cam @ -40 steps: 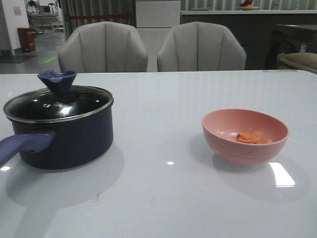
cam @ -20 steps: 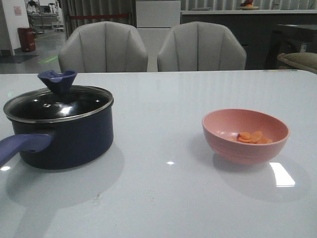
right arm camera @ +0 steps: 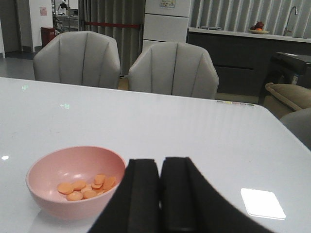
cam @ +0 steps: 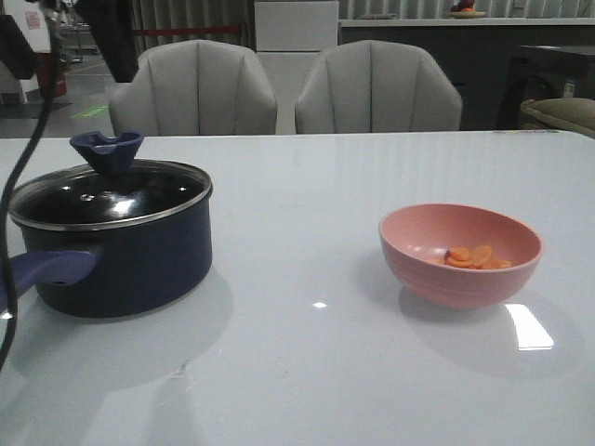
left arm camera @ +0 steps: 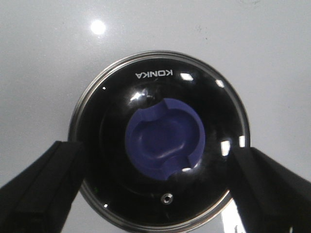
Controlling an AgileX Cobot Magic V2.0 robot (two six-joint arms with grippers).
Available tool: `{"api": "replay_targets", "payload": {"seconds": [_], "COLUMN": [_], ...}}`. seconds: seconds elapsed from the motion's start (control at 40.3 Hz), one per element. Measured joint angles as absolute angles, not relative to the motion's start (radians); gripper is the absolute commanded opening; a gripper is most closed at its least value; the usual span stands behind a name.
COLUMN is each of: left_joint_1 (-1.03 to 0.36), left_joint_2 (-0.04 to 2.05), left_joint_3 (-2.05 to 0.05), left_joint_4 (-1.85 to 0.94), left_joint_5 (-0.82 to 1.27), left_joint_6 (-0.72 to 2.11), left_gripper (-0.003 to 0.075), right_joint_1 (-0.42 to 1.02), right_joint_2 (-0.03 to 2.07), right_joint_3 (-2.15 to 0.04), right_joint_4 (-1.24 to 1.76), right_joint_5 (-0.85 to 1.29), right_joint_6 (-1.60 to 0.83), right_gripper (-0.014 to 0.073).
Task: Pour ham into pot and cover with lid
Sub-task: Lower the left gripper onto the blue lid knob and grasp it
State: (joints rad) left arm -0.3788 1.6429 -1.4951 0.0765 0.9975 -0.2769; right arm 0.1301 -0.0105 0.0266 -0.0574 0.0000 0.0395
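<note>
Table [cam: 307, 186]: a glossy white top is seen, with light patches reflected on it.
Chairs [cam: 193, 88]: two grey padded chairs are set side by side behind the table's far edge.
Cabinet [cam: 296, 25]: a white unit is placed behind the chairs.
Counter [right arm camera: 243, 36]: a dark counter is seen at the back, with a fruit bowl [right arm camera: 257, 28] and a tap on it.
Curtains [right arm camera: 109, 17]: grey drapes are hung at the back.
Sofa [right arm camera: 291, 97]: a beige arm is seen on the right.

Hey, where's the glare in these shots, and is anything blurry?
Front view: bright ceiling-light reflections on the glossy table beside the pink bowl; highlights on the lid; soft shadows under the pot. Left wrist view: glints on the lid glass, fingers dark and soft-edged. Right wrist view: white reflection patch on the table, right gripper blurred.
</note>
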Motion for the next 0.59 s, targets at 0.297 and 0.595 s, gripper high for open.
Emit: {"api": "replay_targets", "payload": {"seconds": [0.297,0.595], "left_joint_1": [-0.379,-0.379], "left_joint_2": [1.808,1.912], "left_joint_3": [-1.622,-1.727], "left_joint_4": [0.067,0.035], "left_joint_5": [1.095,1.189], "left_joint_6": [-0.321,-0.333], "left_gripper": [0.0627,0.0627], "right_joint_1": [0.130,0.130], "right_joint_2": [-0.011,-0.011], "right_joint_3": [0.027,0.027], "right_joint_4": [-0.057,-0.057], "right_joint_5": [0.000,0.000], "right_joint_6": [0.039,0.039], "right_gripper": [0.0138,0.0138]}}
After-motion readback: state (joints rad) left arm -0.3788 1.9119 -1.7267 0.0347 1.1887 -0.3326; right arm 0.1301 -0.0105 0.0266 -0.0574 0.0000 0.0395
